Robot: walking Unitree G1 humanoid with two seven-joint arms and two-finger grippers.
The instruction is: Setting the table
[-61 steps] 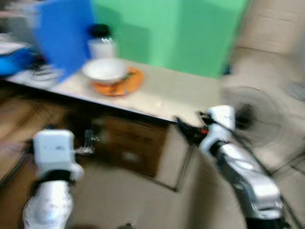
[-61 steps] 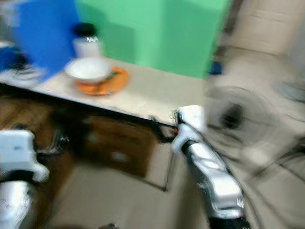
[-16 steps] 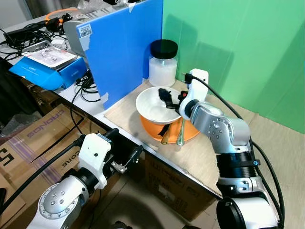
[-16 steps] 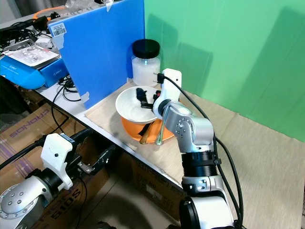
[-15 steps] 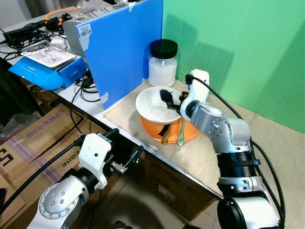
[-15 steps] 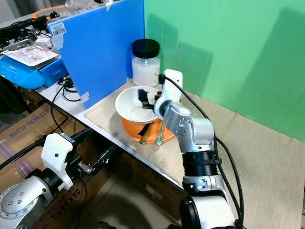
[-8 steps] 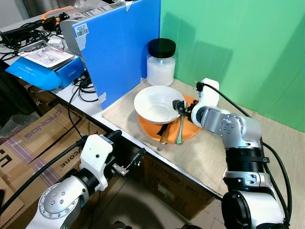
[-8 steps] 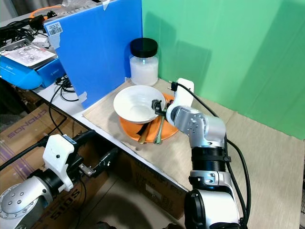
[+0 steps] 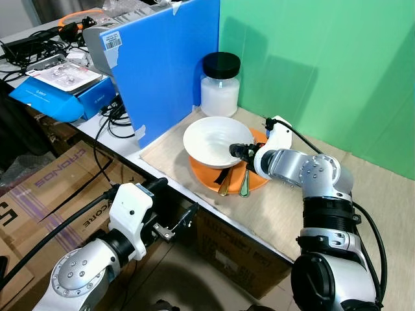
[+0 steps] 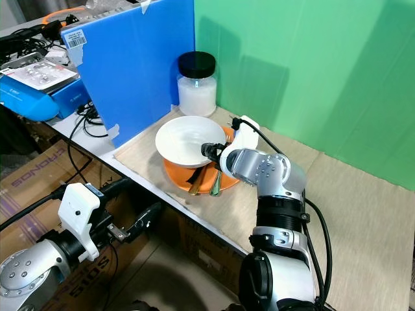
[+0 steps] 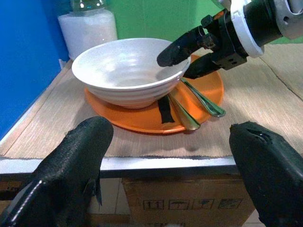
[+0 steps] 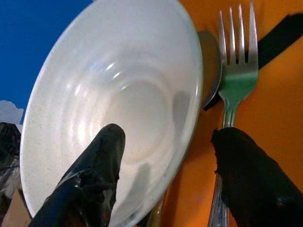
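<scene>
Bowl (image 9: 212, 140), fork (image 12: 233, 80) and spoon (image 11: 183, 116) sit stacked on orange plate (image 9: 256, 181); I judge nothing laid out yet. Right gripper (image 9: 238, 151) fingers apart, straddling bowl's rim. Left gripper (image 11: 165, 165) spread, idle in front of the table edge.

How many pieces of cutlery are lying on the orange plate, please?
2: a fork and a spoon, side by side on the orange plate beside the white bowl. More could hide underneath.

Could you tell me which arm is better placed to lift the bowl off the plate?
Right: its gripper is open astride the bowl rim; the left gripper waits in front of the table edge.
</scene>
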